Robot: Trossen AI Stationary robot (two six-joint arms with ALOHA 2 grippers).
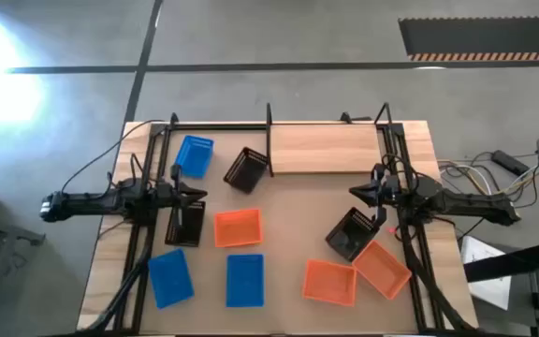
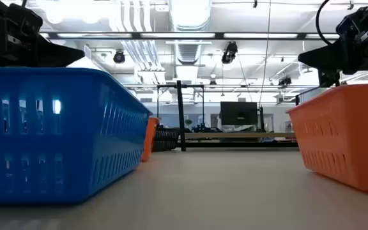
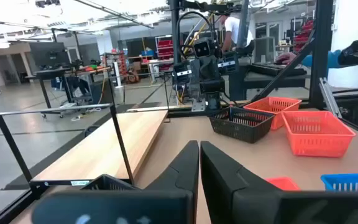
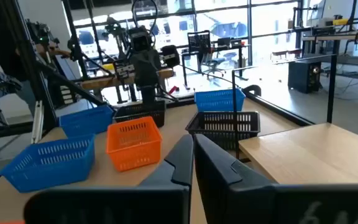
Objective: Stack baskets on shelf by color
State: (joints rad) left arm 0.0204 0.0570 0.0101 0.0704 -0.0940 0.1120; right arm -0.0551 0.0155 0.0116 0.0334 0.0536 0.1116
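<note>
- The surface (image 1: 288, 201) carries everything: a light-wood top seen whole from above, with an arm reaching in from each side edge.
- The shelf (image 1: 324, 150) lies along the far edge, right of the middle, a bare plank between black uprights with no basket on it.
- The left arm reaches in from the left edge; its jaws (image 1: 197, 196) hang over the left-middle of the surface, pressed together and holding nothing, as the left wrist view shows (image 3: 199, 163).
- The right arm reaches in from the right edge; its jaws (image 1: 356, 192) hang just off the shelf's right end, also closed and empty (image 4: 191, 160).
- Blue baskets: one (image 1: 194, 155) near the far-left corner, one (image 1: 169, 278) by the near-left corner, one (image 1: 244, 280) just right of it along the near edge.
- Orange baskets: one (image 1: 238, 227) at the middle of the surface, two (image 1: 330, 281) (image 1: 382, 269) touching each other by the near-right corner.
- Black baskets: one (image 1: 246, 169) tilted just off the shelf's left end, one (image 1: 185, 223) below the left jaws, one (image 1: 349, 233) below the right jaws, touching the rightmost orange one.
</note>
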